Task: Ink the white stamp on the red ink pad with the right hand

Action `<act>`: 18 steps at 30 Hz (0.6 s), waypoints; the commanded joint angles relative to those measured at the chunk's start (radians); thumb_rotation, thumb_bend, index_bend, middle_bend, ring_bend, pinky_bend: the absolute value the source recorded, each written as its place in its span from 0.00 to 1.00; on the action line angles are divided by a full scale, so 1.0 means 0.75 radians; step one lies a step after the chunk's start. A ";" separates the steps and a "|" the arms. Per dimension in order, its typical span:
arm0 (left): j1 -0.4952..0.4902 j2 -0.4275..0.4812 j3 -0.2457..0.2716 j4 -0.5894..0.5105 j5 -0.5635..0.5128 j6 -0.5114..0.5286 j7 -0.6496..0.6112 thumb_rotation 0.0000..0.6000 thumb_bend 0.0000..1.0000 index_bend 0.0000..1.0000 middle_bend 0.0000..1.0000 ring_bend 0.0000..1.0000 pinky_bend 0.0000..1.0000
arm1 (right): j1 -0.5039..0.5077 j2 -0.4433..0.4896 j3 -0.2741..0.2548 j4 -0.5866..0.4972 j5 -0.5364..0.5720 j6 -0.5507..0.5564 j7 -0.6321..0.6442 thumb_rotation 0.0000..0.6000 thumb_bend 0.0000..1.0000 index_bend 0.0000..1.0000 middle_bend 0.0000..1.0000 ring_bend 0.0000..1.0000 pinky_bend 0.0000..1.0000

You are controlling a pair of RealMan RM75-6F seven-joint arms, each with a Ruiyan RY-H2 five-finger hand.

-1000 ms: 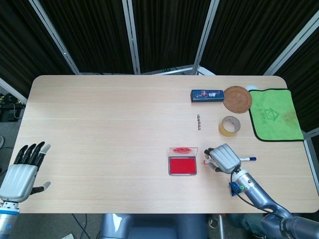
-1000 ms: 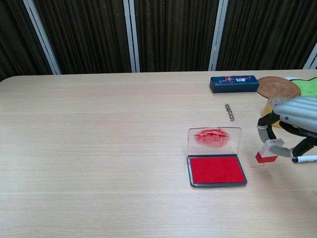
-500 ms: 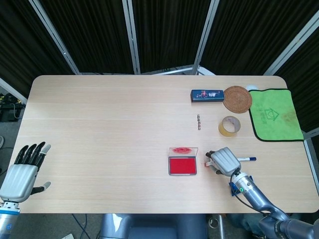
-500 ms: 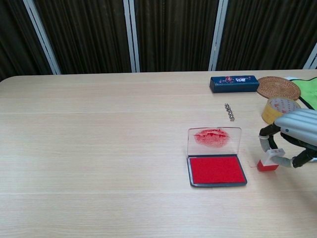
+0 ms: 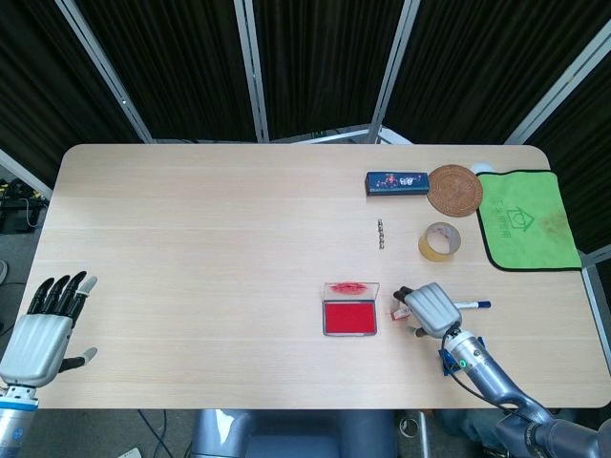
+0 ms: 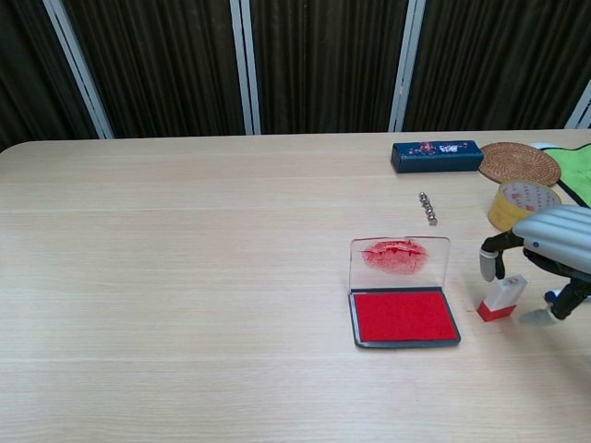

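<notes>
The red ink pad [image 6: 404,317] lies open at the table's middle right, its clear lid [image 6: 399,261] upright with red smears. The white stamp [image 6: 503,295], red at its base, stands slightly tilted on the table just right of the pad. My right hand [image 6: 554,245] hovers over it, a finger to its left and the thumb to its right, both a little apart from it. In the head view the right hand [image 5: 431,309] hides most of the stamp [image 5: 395,308] beside the pad [image 5: 349,317]. My left hand [image 5: 43,329] holds nothing, fingers stretched, off the table's front left.
A blue marker [image 5: 474,305] lies right behind my right hand. A tape roll [image 5: 441,240], a short bead chain [image 5: 381,233], a dark blue box [image 5: 396,181], a woven coaster [image 5: 455,189] and a green cloth [image 5: 525,219] occupy the far right.
My right hand lowered the stamp from above the table onto the surface beside the pad, then its fingers spread off it. The left hand stayed still.
</notes>
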 commanded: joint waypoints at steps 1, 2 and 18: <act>0.001 0.001 0.000 -0.001 0.002 0.002 -0.001 1.00 0.00 0.00 0.00 0.00 0.00 | -0.001 0.001 -0.001 -0.002 -0.001 0.001 0.001 1.00 0.05 0.41 0.42 0.83 1.00; 0.001 0.001 0.000 -0.001 0.002 0.002 -0.002 1.00 0.00 0.00 0.00 0.00 0.00 | -0.002 0.002 0.000 -0.003 -0.002 0.003 0.001 1.00 0.05 0.40 0.42 0.83 1.00; 0.014 0.047 0.014 -0.013 0.051 0.029 -0.089 1.00 0.00 0.00 0.00 0.00 0.00 | -0.207 0.371 0.042 -0.465 -0.063 0.491 0.119 1.00 0.01 0.19 0.35 0.77 0.90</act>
